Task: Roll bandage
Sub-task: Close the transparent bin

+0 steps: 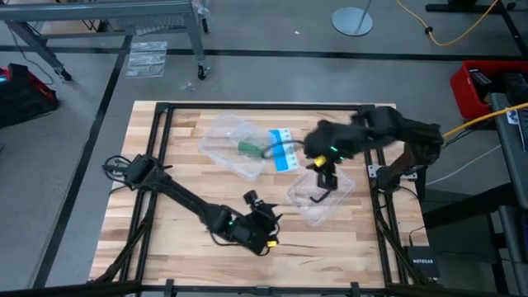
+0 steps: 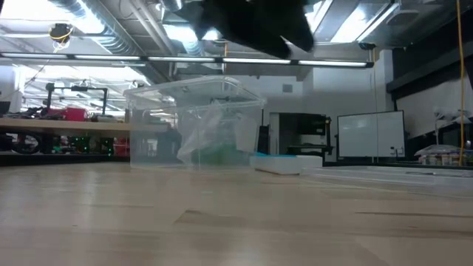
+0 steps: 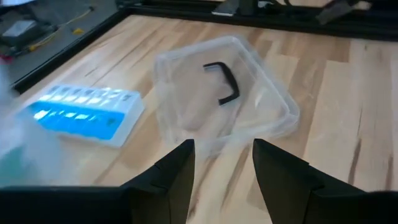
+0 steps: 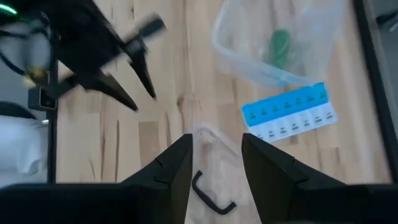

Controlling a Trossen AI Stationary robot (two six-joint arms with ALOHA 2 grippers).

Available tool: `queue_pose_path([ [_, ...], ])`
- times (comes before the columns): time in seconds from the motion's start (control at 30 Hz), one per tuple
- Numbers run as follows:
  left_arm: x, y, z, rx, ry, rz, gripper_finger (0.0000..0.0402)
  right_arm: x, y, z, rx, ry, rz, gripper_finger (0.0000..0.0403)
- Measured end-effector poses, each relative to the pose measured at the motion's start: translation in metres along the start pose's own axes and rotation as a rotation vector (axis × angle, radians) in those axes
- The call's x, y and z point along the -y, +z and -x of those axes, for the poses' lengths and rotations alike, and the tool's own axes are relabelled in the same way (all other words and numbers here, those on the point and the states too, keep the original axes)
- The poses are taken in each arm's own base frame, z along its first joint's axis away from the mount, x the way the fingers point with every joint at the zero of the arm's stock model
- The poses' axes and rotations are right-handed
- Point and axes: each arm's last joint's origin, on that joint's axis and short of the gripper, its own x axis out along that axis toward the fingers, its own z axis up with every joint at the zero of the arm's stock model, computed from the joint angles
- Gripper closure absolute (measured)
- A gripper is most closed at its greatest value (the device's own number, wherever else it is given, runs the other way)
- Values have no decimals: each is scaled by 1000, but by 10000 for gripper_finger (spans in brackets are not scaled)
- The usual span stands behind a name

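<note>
Dark fingers of your right gripper (image 1: 327, 178) stand apart, empty, above the clear plastic lid (image 1: 342, 191). Reach with both grippers to the clear lid with the black handle; left gripper (image 3: 222, 169) is open, empty.

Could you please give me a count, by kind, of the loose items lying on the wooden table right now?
Clear plastic containers: 2, the box holding the dark green fabric bandage and the shallow tray carrying a black handle
Dark green fabric bandage: 1
Blue-and-white compartmented pill organiser: 1
Total: 4
</note>
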Motion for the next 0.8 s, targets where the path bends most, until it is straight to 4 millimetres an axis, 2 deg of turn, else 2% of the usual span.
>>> queue_pose_path([
  [0.2, -5, 2, -32, 17, -12, -50, 247, -40, -28, 37, 130, -61, 38, 260],
  [0.33, -16, 7, -48, 6, 0, -29, 247, -62, -50, 36, 154, -139, 37, 260],
  [0.47, -25, 15, -61, 7, -41, -30, 247, -76, -81, 15, 116, -233, 26, 260],
  [0.67, -34, 23, -78, 22, -120, -33, 247, -84, -131, -38, 88, -440, -66, 260],
  [0.8, -36, 17, -92, 3, -142, -26, 247, -82, -163, -79, 46, -525, -140, 260],
])
